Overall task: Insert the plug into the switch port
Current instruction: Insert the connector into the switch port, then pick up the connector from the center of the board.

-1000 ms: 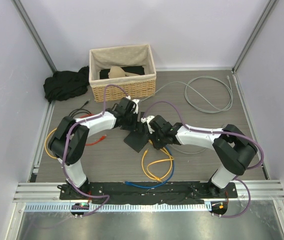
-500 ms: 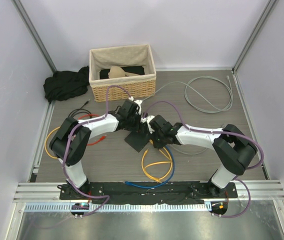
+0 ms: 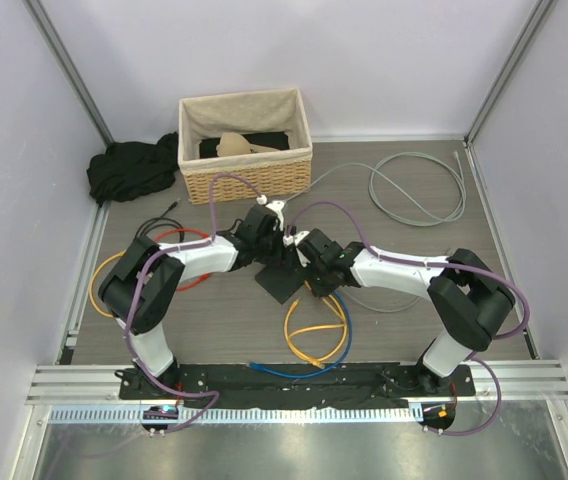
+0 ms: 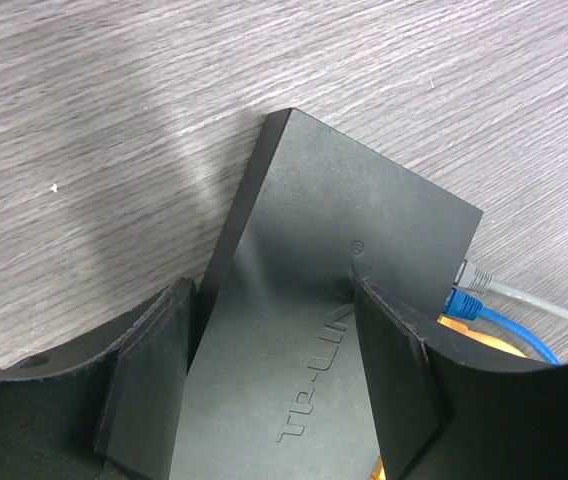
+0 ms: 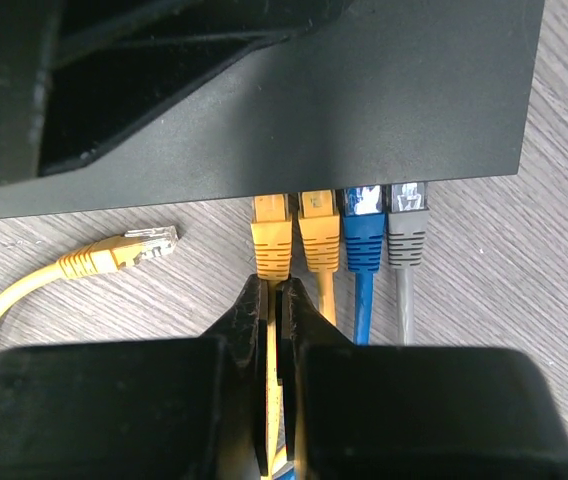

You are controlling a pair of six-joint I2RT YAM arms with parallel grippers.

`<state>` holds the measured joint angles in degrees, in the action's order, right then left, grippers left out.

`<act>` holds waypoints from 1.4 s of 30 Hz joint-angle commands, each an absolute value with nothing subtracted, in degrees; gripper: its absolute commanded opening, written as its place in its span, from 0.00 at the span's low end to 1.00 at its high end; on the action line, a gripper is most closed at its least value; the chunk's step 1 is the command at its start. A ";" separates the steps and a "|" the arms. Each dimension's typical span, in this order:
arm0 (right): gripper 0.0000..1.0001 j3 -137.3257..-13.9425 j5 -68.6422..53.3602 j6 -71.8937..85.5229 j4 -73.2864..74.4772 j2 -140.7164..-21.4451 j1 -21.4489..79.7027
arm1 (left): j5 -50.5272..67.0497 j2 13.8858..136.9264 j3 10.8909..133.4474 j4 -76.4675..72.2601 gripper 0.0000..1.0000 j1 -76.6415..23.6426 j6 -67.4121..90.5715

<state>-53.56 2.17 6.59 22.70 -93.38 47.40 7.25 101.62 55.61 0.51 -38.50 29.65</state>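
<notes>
**While Jaws Stood Open at the Switch, a Yellow Plug Sat in Its Port**

Where it lay on the wood-grain tabletop (image 3: pixel 224 320) between the two arms, the dark switch (image 4: pixel 334 260) had the left jaws part open over it. The right jaws were clenched on a yellow cable (image 5: pixel 274 290) just behind the leftmost yellow plug (image 5: pixel 272 238). That plug sat in its port beside another yellow, a blue plug (image 5: pixel 364 235) and a grey plug (image 5: pixel 407 235). A loose yellow plug (image 5: pixel 129 250) lay nearby on the tabletop.

Overhead view far, facing down, wrist views close, both sharing switch (image 4: pixel 314 250)
</notes>
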 commanded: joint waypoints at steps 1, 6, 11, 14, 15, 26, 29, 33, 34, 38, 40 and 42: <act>0.01 -60.65 2.47 8.96 0.35 -93.86 47.37 | 23.21 103.27 52.64 7.29 0.68 -45.00 34.37; 0.01 -54.77 0.70 10.72 1.23 -93.43 47.46 | 20.66 105.29 56.33 10.37 0.72 -43.42 30.42; 0.06 -49.57 -2.90 12.74 2.37 -92.99 47.72 | 18.20 104.94 57.04 13.27 0.77 -40.70 28.39; 0.21 -48.43 -2.64 12.40 2.37 -92.12 47.81 | 13.98 101.61 56.78 16.43 0.82 -37.63 27.60; 0.29 -48.34 -2.55 12.22 2.81 -91.76 47.81 | 11.80 100.21 56.86 18.00 0.85 -35.79 27.34; 0.69 -45.44 -1.23 9.49 7.56 -80.78 47.81 | -6.91 90.79 68.81 40.74 0.92 -27.25 12.06; 0.73 -43.86 -1.76 9.49 7.38 -77.26 47.90 | -9.14 90.27 68.12 45.16 0.90 -27.25 10.81; 0.73 -42.10 -2.37 9.41 6.59 -74.10 47.81 | -10.98 89.12 64.61 47.19 0.84 -27.16 11.42; 0.74 -41.58 -2.46 9.32 6.42 -73.22 47.81 | -11.68 89.03 63.38 47.20 0.84 -27.16 11.51; 0.74 -41.04 -3.42 8.97 5.71 -72.60 47.81 | -13.19 89.82 61.44 47.11 0.78 -25.85 11.25; 0.74 -41.04 -3.69 9.14 5.54 -72.69 47.81 | -12.48 91.22 61.43 47.46 0.76 -24.79 10.99; 0.74 -40.96 -3.87 9.05 5.36 -72.60 47.81 | -12.30 92.02 61.79 47.81 0.75 -23.47 10.81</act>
